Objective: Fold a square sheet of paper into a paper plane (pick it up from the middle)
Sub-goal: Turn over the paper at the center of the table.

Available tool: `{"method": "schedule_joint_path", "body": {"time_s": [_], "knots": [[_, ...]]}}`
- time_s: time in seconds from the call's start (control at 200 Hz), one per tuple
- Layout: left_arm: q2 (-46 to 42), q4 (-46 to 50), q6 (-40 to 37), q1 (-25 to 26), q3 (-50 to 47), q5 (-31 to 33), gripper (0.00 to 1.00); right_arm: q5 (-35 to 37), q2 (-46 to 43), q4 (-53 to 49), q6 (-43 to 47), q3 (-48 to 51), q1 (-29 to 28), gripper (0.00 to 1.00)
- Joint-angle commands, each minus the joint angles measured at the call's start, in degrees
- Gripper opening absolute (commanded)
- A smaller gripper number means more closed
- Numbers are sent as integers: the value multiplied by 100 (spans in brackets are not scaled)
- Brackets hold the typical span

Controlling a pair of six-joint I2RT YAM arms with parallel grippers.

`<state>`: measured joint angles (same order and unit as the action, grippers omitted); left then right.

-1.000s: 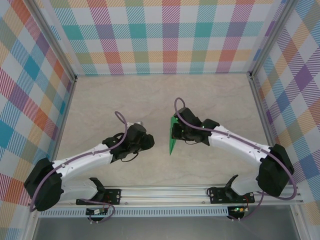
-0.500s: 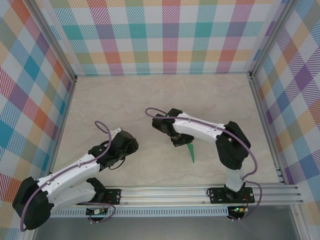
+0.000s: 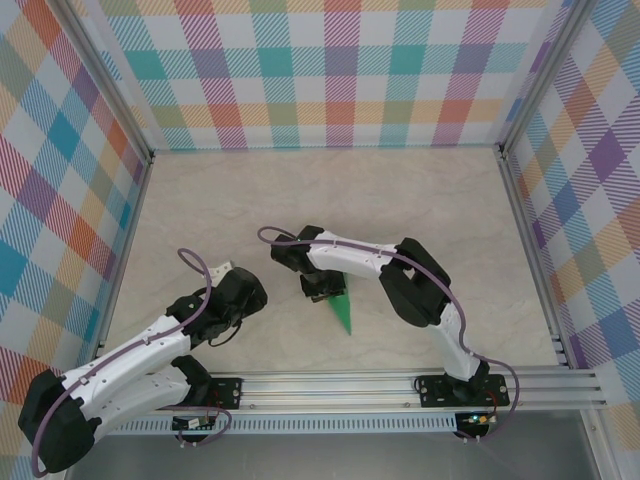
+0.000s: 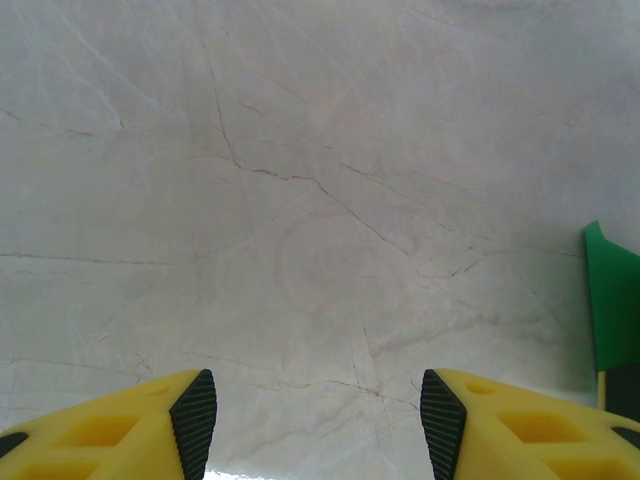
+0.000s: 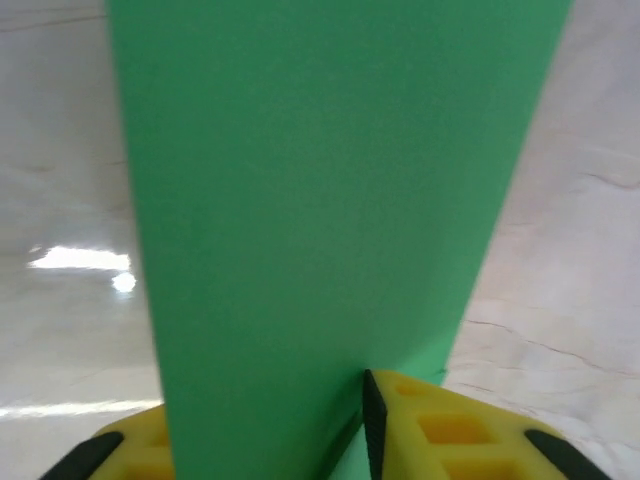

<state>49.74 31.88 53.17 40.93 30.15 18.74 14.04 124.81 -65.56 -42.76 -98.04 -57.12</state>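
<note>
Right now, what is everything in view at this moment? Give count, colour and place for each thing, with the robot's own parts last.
pointed folded sheet of paper: one, bright green, middle of the table
marble-look tabletop: one, pale beige, beneath the paper
checked wall panels: three, multicolour, back and both sides
metal rail: one, silver, near edge
left gripper: one, yellow fingers with black pads, open over bare tabletop, left of the paper
right gripper: one, yellow fingers, at the paper, which stands between them

Robotics laboratory test cell: pale marble-patterned tabletop [image 3: 300, 190], multicoloured plaid panel walls [image 3: 340, 70], silver aluminium extrusion frame [image 3: 105, 80], white-and-black left arm [image 3: 150, 345] and right arm [image 3: 350, 258] bolted to a slotted metal rail [image 3: 330, 385].
</note>
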Motion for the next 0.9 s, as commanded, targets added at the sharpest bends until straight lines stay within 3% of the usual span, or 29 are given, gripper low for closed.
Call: {"method": "schedule_joint_path", "body": {"time_s": [0.0,0.08,0.23,0.335,0.48,0.615,0.895], "knots": [[-59,214,18,-98,131,-228,60,-886,-444,698,279,78,-16,41],[-50,174,-7,-98,124,-469,60,-1197,-994,1178,481,418,32,60],[-48,-280,75,-94,-30,-1089,62,-1993,-2106,2143,740,1471,333,79],[65,-722,169,-94,-112,-1448,63,-2539,-3011,2899,804,2478,631,80],[604,-1291,214,-94,-15,-2067,63,-3964,-3881,4329,542,4009,1424,53],[1196,-1863,298,-87,77,-2441,63,-4547,-3776,4625,594,4358,1672,32],[2114,-2043,254,-90,475,-2669,62,-4914,-2838,5122,474,4385,1871,16]]}}
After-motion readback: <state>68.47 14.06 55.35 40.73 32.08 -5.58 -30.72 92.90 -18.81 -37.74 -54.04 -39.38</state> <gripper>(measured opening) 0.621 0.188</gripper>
